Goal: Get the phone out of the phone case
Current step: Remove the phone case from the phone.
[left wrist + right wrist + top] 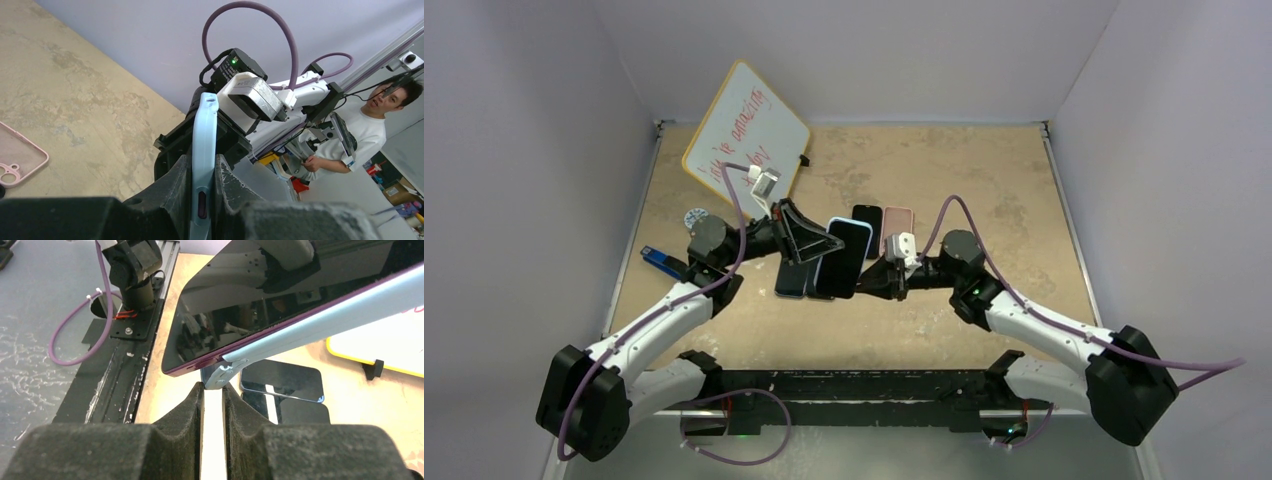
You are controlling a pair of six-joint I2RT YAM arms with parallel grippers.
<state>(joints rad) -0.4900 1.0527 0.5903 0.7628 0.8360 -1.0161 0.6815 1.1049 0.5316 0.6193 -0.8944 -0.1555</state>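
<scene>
- Clamping down, the left gripper (202, 172) has its fingers closed on the long edge of the blue case (204, 130). The phone (844, 258) is inside it, held up off the table (984, 170) between the two arms.
- Across from it, the right gripper (213, 390) sits at the lower corner with its fingers nearly together. They pinch the case lip.
- That corner of the case looks peeled off the phone. It seems soft and rubbery, so it should flex and stretch.
- As for the phone, it's stiff, glassy, slick and breakable if dropped. The bared edge looks the best hold, not the screen.
- Both arms reach in well above the table with elbows out and wrists turned toward each other.
- Spare phones (280, 382) lie on the table below.
</scene>
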